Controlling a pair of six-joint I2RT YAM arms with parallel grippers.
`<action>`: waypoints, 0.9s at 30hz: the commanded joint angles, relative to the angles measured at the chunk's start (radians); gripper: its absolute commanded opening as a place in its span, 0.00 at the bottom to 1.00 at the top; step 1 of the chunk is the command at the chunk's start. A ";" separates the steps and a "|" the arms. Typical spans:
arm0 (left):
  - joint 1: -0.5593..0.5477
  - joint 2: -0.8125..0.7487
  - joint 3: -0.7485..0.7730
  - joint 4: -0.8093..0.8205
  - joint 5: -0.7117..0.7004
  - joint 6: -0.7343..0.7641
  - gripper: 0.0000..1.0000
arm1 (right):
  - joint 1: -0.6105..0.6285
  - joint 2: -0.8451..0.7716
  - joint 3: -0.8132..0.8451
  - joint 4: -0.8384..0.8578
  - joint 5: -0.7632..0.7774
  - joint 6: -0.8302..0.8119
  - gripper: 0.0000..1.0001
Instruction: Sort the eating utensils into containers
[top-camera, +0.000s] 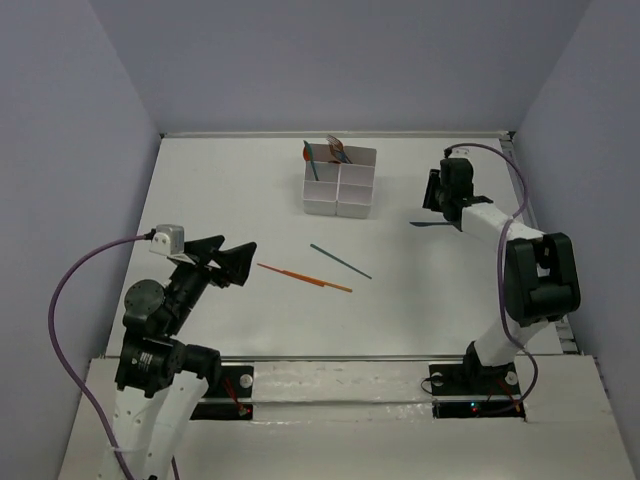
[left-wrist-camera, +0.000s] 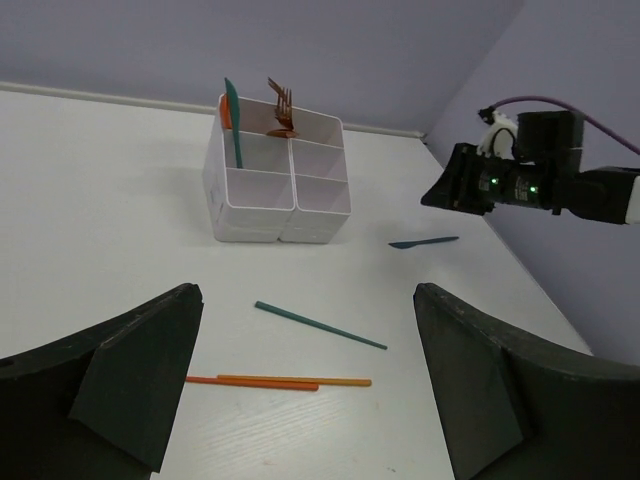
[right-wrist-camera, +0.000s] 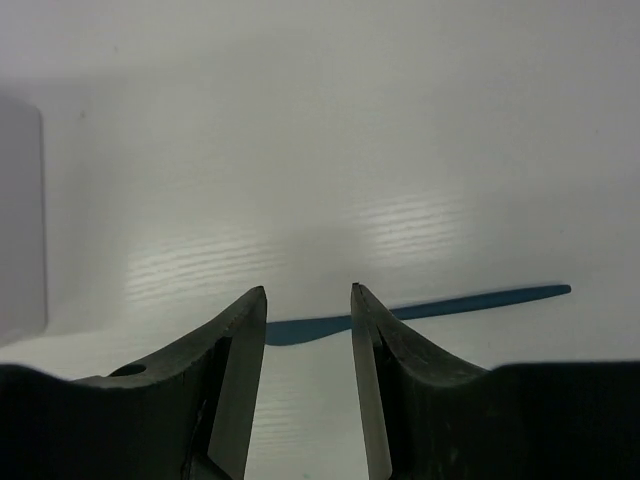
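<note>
Top: right gripper (top-camera: 437, 196) jaws part open, empty, teal knife (top-camera: 432, 224) flat on the table (top-camera: 220, 200) just under its tips, white box (top-camera: 340, 186) off to its left; left gripper (top-camera: 228, 258) spread wide, orange sticks (top-camera: 305, 277) and teal stick (top-camera: 340, 261) just ahead of it. Left wrist: both sticks lie between and beyond the fingers (left-wrist-camera: 120, 380), box further ahead with brown fork (left-wrist-camera: 282, 108) in a back cell. Right wrist: knife lies loose on the table, crossing behind the gap between the tips, untouched

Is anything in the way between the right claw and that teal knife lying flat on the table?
Nothing visible is. The right gripper is close to the teal knife with its jaws apart, and the knife shows in plain sight across the gap between them.
</note>
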 joint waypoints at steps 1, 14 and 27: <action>-0.058 -0.045 -0.006 0.040 -0.015 0.012 0.99 | -0.023 0.092 0.117 -0.211 0.024 -0.011 0.46; -0.195 -0.121 0.010 0.011 -0.076 0.018 0.99 | -0.128 0.176 0.146 -0.183 -0.311 -0.331 0.66; -0.244 -0.154 0.011 0.000 -0.105 0.018 0.99 | -0.269 0.374 0.428 -0.521 -0.571 -0.468 0.73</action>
